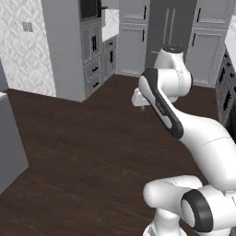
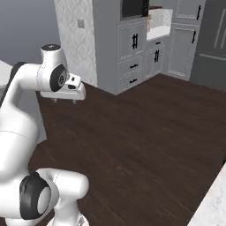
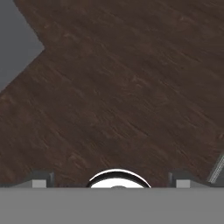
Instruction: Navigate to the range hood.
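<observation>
The range hood is out of view. My gripper (image 1: 140, 107) (image 2: 64, 101) hangs over the dark wood floor (image 3: 122, 87), pointing down at it. In the hand view the two fingertips (image 3: 40, 179) stand far apart at the bottom with a round white-and-black part showing between them, over the floor, so it is open and holds nothing.
A tall grey cabinet (image 1: 76, 50) (image 2: 132, 48) with a dark built-in oven (image 2: 133, 7) stands ahead. A dark fridge (image 1: 168, 27) (image 2: 214, 39) lies beyond. A grey island corner (image 1: 9, 138) is at left, dark cabinets (image 1: 227, 92) at right, and a pale counter edge (image 2: 212, 203) is close.
</observation>
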Controlling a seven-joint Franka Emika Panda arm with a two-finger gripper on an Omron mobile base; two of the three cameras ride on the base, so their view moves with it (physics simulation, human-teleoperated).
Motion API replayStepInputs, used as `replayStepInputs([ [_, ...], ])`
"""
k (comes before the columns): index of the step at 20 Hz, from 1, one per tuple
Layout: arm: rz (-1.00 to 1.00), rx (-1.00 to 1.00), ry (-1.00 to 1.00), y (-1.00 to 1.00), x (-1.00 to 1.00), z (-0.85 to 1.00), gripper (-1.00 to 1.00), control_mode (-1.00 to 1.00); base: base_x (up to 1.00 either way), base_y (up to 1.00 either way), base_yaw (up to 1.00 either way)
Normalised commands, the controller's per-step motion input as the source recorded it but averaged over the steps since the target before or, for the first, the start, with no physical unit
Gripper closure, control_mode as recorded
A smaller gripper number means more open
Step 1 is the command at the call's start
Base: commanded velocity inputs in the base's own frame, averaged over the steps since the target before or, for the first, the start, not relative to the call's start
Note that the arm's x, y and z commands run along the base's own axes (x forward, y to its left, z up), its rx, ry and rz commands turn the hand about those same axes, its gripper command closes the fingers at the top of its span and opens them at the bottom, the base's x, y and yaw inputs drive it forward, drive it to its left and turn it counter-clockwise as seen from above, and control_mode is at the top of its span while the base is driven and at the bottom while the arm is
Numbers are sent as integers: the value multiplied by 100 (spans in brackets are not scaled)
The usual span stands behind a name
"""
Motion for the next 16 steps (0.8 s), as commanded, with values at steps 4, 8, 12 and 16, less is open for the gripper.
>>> replayStepInputs([
  [4, 0, 0, 0, 0, 0, 0, -100, 100, 18, 2, -80],
  [8, 0, 0, 0, 0, 0, 0, -100, 100, 40, 29, -72],
  [12, 0, 0, 0, 0, 0, 0, -100, 100, 69, 74, -62],
  [16, 0, 0, 0, 0, 0, 0, -100, 100, 92, 100, -59],
])
